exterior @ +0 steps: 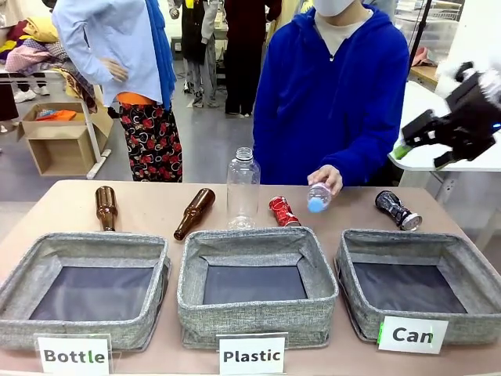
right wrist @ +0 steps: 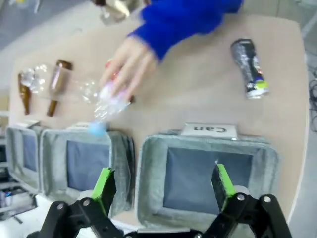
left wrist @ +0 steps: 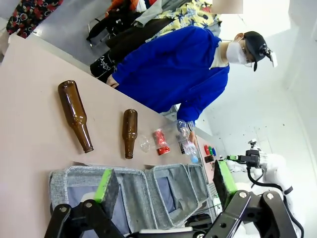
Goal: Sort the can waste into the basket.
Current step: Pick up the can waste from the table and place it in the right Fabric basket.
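The beige table (exterior: 156, 205) stands in a crowded room, with a person in blue at its far side. Three grey bins line the near edge. The basket labelled "Can" (exterior: 358, 305) is at the robot's right.

The red can (exterior: 282, 211) lies on the table just beyond the middle bin, between an upright clear bottle (exterior: 243, 188) and a small clear bottle (exterior: 318, 197) held by the person's hand (exterior: 327, 178). The dark can (exterior: 398, 210) lies on the table just beyond the far rim of the basket labelled "Can", outside it.

The right gripper (exterior: 420, 151) hangs in the air above the table's right end, jaws wide apart and gripping nothing. The left gripper (left wrist: 165, 182) hangs to the left of the bins, jaws likewise spread with nothing between them.
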You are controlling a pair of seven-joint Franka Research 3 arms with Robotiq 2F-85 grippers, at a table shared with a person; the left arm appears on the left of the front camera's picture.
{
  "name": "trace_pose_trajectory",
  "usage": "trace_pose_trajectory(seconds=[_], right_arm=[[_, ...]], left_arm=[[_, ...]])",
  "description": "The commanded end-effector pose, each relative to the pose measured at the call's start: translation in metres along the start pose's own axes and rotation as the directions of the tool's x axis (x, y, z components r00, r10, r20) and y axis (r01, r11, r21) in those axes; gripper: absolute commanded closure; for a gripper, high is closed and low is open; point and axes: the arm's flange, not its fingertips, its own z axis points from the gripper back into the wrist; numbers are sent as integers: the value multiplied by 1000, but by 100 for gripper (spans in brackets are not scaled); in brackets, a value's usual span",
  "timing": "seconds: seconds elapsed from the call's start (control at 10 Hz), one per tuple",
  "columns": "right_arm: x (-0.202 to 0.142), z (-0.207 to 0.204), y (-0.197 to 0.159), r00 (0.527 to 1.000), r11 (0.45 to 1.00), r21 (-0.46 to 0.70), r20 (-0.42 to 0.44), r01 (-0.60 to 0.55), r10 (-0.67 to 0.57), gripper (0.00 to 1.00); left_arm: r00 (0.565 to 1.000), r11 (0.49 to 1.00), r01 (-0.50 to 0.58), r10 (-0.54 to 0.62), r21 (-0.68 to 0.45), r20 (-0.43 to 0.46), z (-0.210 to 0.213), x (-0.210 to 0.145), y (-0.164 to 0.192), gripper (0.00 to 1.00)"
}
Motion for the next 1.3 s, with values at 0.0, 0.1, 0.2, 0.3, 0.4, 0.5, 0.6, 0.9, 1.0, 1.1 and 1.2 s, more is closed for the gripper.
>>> trace_pose_trajectory(seconds=[0.0, 0.1, 0.2, 0.3, 0.4, 0.5, 0.6, 0.9, 1.0, 1.1, 1.2], right_arm=[[-38, 51, -52, 999, 998, 68, 27, 19, -21, 0], [-56, 64, -83, 996, 992, 103, 53, 68, -74, 0], [-74, 72, -113, 983, 980, 129, 87, 151, -163, 0], [-94, 76, -142, 961, 958, 169, 109, 234, -254, 0], [-107, 75, -163, 940, 934, 198, 112, 298, -323, 0], [-116, 73, -182, 920, 909, 236, 110, 344, -377, 0], [-120, 72, -194, 908, 890, 264, 94, 372, -408, 0], [-111, 67, -185, 920, 903, 238, 80, 357, -385, 0], [-103, 66, -173, 932, 917, 223, 76, 329, -353, 0], [-89, 63, -153, 956, 943, 197, 68, 269, -287, 0], [-72, 57, -126, 969, 964, 126, 52, 234, -242, 0]], left_arm=[[1000, 1000, 13, -13, -18, 9, 0, 0, 0, 0], [1000, 1000, 13, -13, -18, 9, 0, 0, 0, 0], [1000, 1000, 13, -13, -18, 9, 0, 0, 0, 0], [1000, 1000, 13, -13, -18, 9, 0, 0, 0, 0], [1000, 1000, 13, -13, -18, 9, 0, 0, 0, 0], [1000, 1000, 13, -13, -18, 9, 0, 0, 0, 0], [1000, 1000, 13, -13, -18, 9, 0, 0, 0, 0], [1000, 1000, 13, -13, -18, 9, 0, 0, 0, 0], [1000, 1000, 13, -13, -18, 9, 0, 0, 0, 0], [1000, 1000, 13, -13, -18, 9, 0, 0, 0, 0], [1000, 1000, 13, -13, -18, 9, 0, 0, 0, 0]])
